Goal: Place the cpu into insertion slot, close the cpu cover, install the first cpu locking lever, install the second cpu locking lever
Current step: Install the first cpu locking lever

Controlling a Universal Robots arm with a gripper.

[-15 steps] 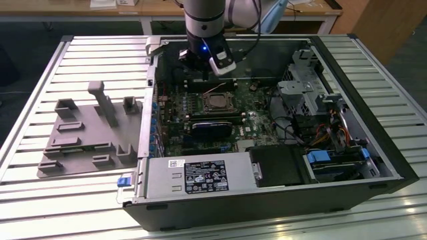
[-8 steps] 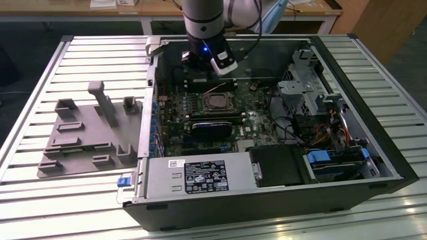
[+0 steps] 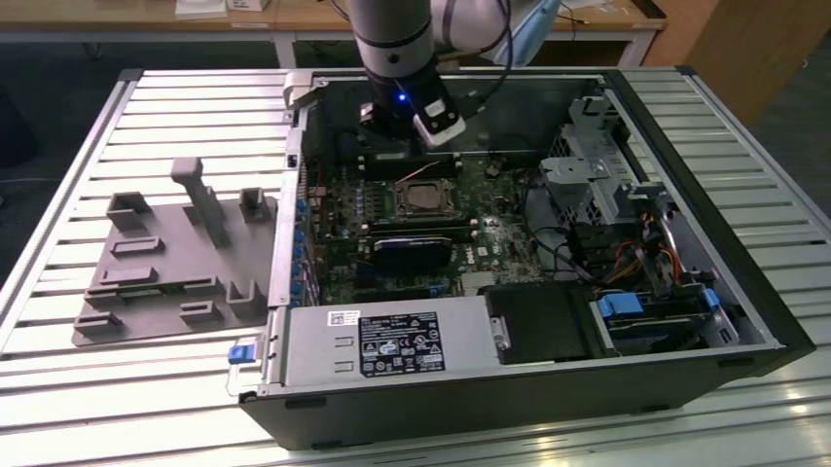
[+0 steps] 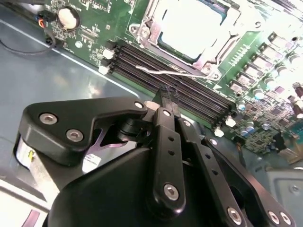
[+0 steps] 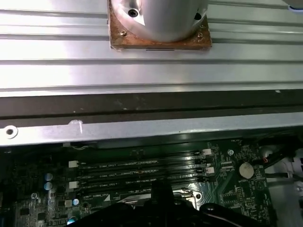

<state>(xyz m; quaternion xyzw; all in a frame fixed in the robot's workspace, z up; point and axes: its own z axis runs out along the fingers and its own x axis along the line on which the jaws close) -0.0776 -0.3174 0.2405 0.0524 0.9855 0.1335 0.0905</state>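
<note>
Cpu [image 4: 189,23] lies flat in the insertion slot [image 3: 422,199] on the motherboard, its pale metal top framed by the cpu cover [image 4: 150,23]. The cover looks folded down over it, which would keep the chip seated. A thin wire locking lever [image 4: 170,72] juts out beside the socket, over the edge of the long memory slots [image 4: 189,90], and appears unlatched, so I judge the levers are not yet installed. Just past that lever in the second wrist view hangs the pincer [image 4: 165,97], its fingers drawn together with nothing visible between them, a narrow tip suited to pushing a wire. The open computer case [image 3: 727,292] lies on its side on the slatted desk [image 3: 130,389], leaving the board facing the arm.
</note>
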